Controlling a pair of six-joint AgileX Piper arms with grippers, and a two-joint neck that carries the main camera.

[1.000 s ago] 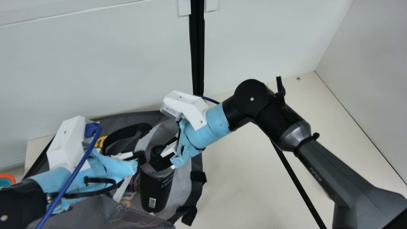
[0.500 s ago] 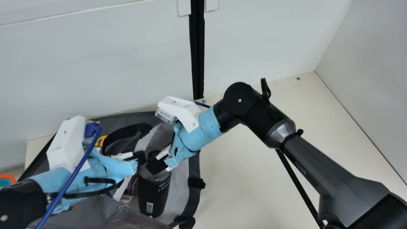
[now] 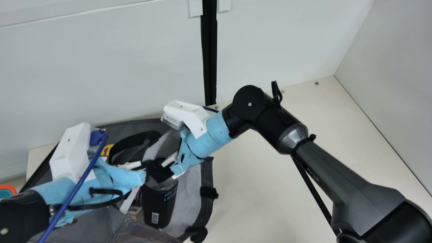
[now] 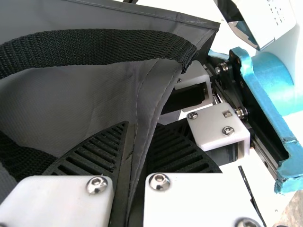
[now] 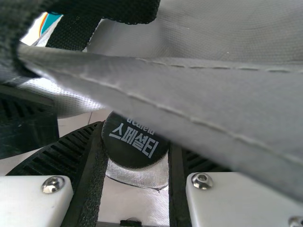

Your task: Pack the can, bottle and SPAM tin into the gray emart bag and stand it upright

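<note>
Your right gripper [image 3: 159,171], closed around bottle [image 3: 158,206], carried it nearer your left gripper [image 3: 145,166], which stayed, pinching bag [image 3: 88,225] edge.

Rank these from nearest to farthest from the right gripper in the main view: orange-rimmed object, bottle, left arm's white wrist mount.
1. Bottle: capped end between the right gripper's fingers.
2. White wrist mount: toward the left.
3. Orange-rimmed object: at the far left edge.

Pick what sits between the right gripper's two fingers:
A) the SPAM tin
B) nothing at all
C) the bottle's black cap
C: the right wrist view shows the right gripper with a finger on either side of the bottle's black cap.
</note>
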